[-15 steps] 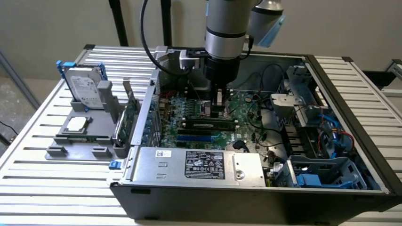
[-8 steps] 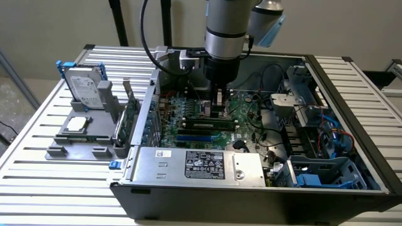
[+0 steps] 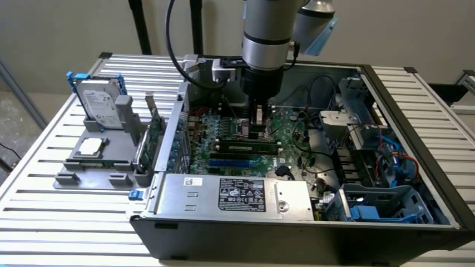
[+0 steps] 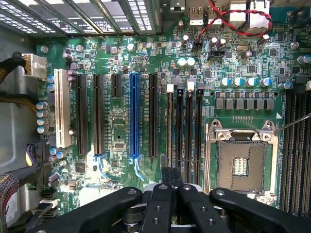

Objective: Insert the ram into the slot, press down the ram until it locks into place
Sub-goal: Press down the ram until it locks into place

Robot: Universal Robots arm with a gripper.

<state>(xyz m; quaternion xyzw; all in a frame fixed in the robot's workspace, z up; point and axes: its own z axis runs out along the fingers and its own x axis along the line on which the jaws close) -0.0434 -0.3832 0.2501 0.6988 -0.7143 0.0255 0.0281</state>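
Note:
The ram (image 3: 245, 148), a long thin stick with dark chips and a pale label, stands on edge in a black slot on the green motherboard (image 3: 290, 161) inside the open computer case. My gripper (image 3: 257, 132) hangs straight down over the ram, toward its end at the exterior view's right, with the tips just at its top edge. In the wrist view the black fingers (image 4: 163, 194) are pressed together with no gap, so my gripper (image 4: 170, 174) is shut. Its tips cover the near ends of the parallel black memory slots (image 4: 189, 131).
A silver power supply (image 3: 237, 194) fills the case front, with a drive cage and cables (image 3: 371, 156) at the exterior view's right. Outside the case stand a hard drive (image 3: 100, 103) and a grey fixture (image 3: 93, 161). The metal CPU socket (image 4: 240, 162) and a blue socket (image 4: 134, 121) flank the slots.

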